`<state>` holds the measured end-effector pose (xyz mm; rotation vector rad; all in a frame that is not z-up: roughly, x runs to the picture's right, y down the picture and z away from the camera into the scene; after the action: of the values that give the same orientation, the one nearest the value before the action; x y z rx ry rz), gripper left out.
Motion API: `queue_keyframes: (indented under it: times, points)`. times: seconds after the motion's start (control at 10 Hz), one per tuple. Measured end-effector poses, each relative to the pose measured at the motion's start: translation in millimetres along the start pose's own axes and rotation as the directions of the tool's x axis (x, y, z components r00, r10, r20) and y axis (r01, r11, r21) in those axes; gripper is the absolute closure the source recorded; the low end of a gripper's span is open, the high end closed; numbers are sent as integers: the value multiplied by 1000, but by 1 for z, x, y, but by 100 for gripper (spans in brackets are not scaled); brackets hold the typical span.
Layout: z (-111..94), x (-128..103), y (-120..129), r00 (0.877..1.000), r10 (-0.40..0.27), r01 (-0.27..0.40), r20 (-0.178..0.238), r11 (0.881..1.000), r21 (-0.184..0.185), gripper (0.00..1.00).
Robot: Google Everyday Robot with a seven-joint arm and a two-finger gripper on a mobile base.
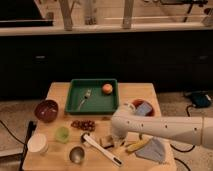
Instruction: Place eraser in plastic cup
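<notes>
Here, gripper (116, 137) beside eraser (106, 142), green tray (74, 103) holding fork (84, 98), fruit (107, 88)

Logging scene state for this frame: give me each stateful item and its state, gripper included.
gripper: low over table, right beside eraser
eraser: flat on table, not in cup
green cup: upright, no eraser in it
white cup: upright
metal cup: upright
green tray: holds fork and orange fruit
dark red bowl: upright
white-handled brush: lying flat
</notes>
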<state>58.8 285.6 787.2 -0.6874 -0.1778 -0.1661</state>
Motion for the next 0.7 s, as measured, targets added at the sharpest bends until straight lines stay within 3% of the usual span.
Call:
queue_keyframes:
  times: [0.4, 0.7]
  points:
    - [-64, -1, -10, 999, -51, 50, 2, 996, 75, 100]
    - [-86, -4, -22, 991, -137, 135, 12, 987, 82, 100]
